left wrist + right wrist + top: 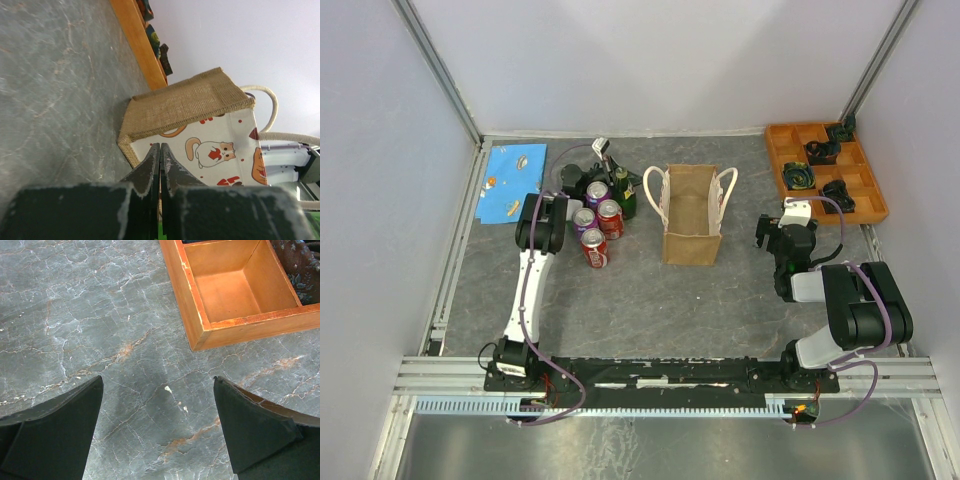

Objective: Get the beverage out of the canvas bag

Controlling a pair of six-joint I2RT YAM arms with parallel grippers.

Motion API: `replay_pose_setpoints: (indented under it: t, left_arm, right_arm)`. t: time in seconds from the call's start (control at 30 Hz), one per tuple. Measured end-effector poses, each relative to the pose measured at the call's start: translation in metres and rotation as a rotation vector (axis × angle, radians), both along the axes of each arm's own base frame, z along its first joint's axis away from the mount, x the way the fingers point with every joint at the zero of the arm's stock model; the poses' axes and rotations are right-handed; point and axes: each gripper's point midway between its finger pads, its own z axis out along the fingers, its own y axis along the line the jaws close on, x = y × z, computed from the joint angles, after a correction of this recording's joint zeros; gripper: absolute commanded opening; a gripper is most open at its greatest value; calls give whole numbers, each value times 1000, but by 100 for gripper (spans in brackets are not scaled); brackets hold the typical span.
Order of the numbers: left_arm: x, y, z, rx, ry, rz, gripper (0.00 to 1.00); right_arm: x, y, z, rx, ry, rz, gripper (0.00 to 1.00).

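Both pincers were easy for me to read. My left pincer (160,150) had its two fingers pressed tight together, with nothing between them. It pointed at the side of the bag (200,102) that had a cat picture on it. My right pincer (158,379) was spread wide, with only bare table between its fingers. It hung over the table, near a corner of the tray (200,332).

The biggest thing was the gray table (720,300), which looked like stone with thin pale cracks.

Next came the orange tray (775,150) in the far right corner. It had many little boxes in it, and some of them held small dark things. I could not tell what those were.

Then the bag (692,235). It was tan and rough like sackcloth, and it stood upright near the middle of the table, between my two arms. Its top was open. From above I could only see brown inside, so I could not tell if a drink was in there.

A blue mat (515,180) lay flat in the far left corner.

Four cans (597,222), two red and two purple, stood close together just left of the bag, beside my left arm.

Smallest were the two white rope handles (655,192), one loop on each side of the bag's top.
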Motion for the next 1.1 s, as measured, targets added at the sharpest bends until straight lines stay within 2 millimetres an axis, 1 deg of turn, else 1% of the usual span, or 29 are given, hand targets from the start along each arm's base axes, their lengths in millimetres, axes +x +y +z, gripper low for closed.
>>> replay_pose_setpoints:
  t: [0.47,0.7,0.87,1.1]
  left_arm:
    - [-46,-37,-6,20,26,-120,3]
    - [-66,-51,-4,19,-2,-167,3]
    - [-87,-64,-5,22,-8,-214,3]
    - [-124,-85,-10,37,30,-288,3]
  right_arm:
    - [0,0,0,0,0,0,99]
    - [0,0,0,0,0,0,99]
    - [0,0,0,0,0,0,99]
    - [0,0,0,0,0,0,99]
